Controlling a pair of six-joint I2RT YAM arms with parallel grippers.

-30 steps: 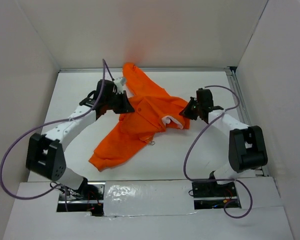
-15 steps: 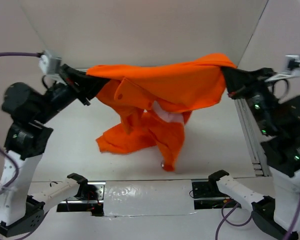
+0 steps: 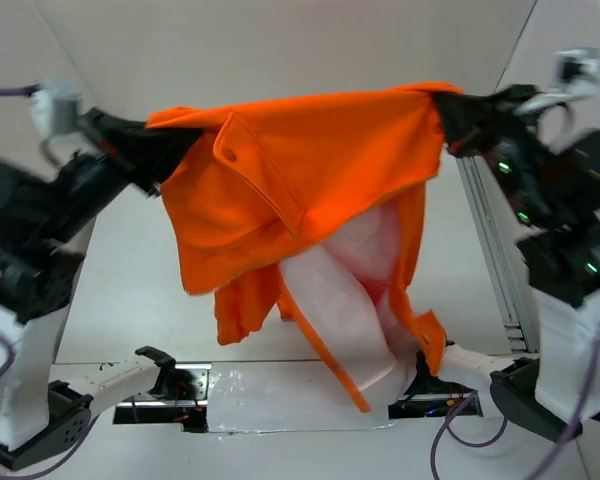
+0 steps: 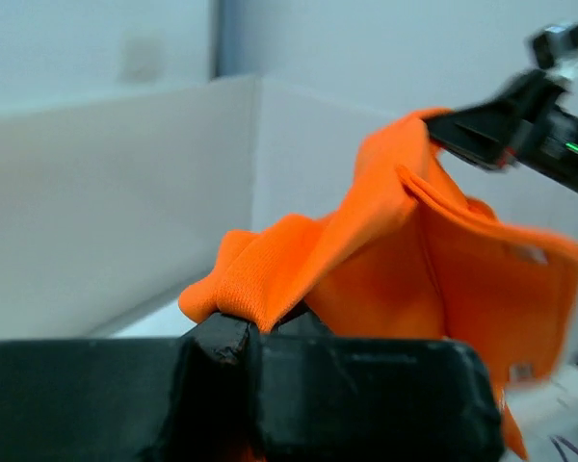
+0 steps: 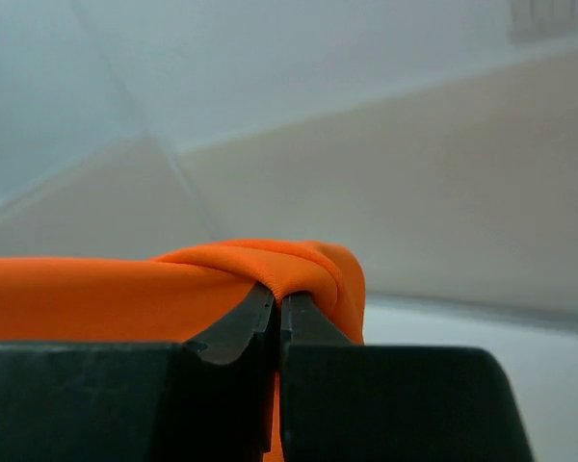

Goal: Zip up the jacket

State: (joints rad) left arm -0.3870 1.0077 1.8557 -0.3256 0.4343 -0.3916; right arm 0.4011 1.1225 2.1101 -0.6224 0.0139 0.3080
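A second ago the jacket [image 3: 300,180] lay crumpled on the surface [image 3: 130,290] with both arms low over it. Now the left hand [image 3: 175,142] at 10 o'clock and the right hand [image 3: 442,110] at 2 o'clock have risen, stretching it between them. It hangs open, its pale lining [image 3: 345,300] exposed and its hem dropped toward 6 o'clock.
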